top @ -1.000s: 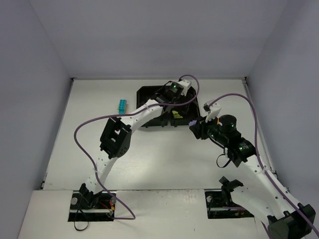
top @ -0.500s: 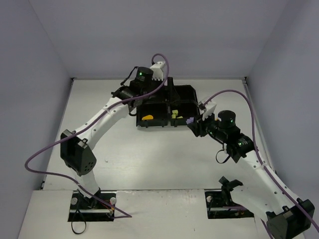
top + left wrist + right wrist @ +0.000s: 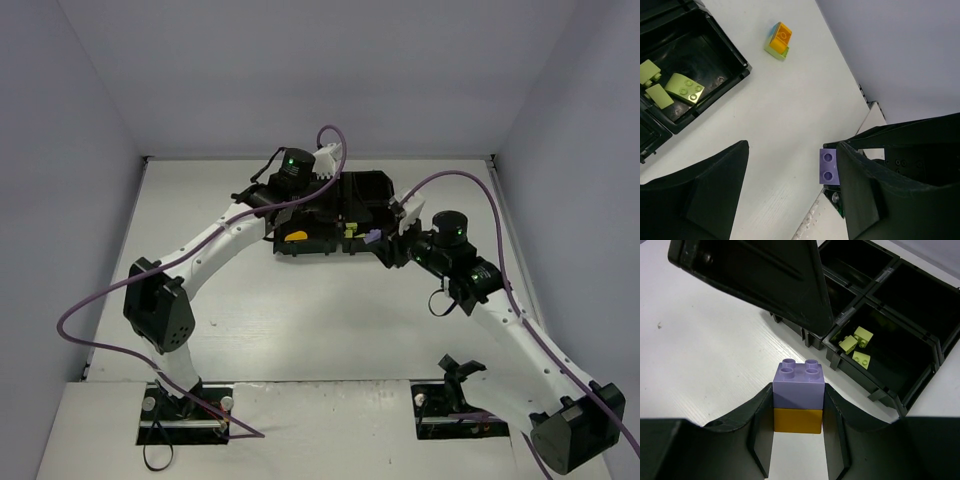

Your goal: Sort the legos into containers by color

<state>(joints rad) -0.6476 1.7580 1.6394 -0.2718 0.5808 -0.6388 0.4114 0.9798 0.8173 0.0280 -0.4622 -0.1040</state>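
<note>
Left hand [image 3: 792,150] over the tray's [image 3: 381,178] middle, fingers apart, nothing between them. Right hand [image 3: 798,407], at the tray's near-right corner, clamped on a purple-over-orange stack [image 3: 798,390]. The compartments [image 3: 910,295] lie just far-left of it, nearest holding green bricks [image 3: 858,342].

**Legos and tray partly hiding**

From above, the left arm [image 3: 222,235] is covering the black tray's [image 3: 388,192] back-left corner, and the purple-topped stack [image 3: 372,237] in the right claw [image 3: 378,240] is showing too small to tell its lower colour. In the left wrist view a two-stud purple lego [image 3: 828,167] is sitting half behind the left claw's [image 3: 791,145] finger [image 3: 860,190], held in the right claw. In the right wrist view, fingers [image 3: 755,440] are covering both sides of the stack's orange lego [image 3: 797,420].
</note>
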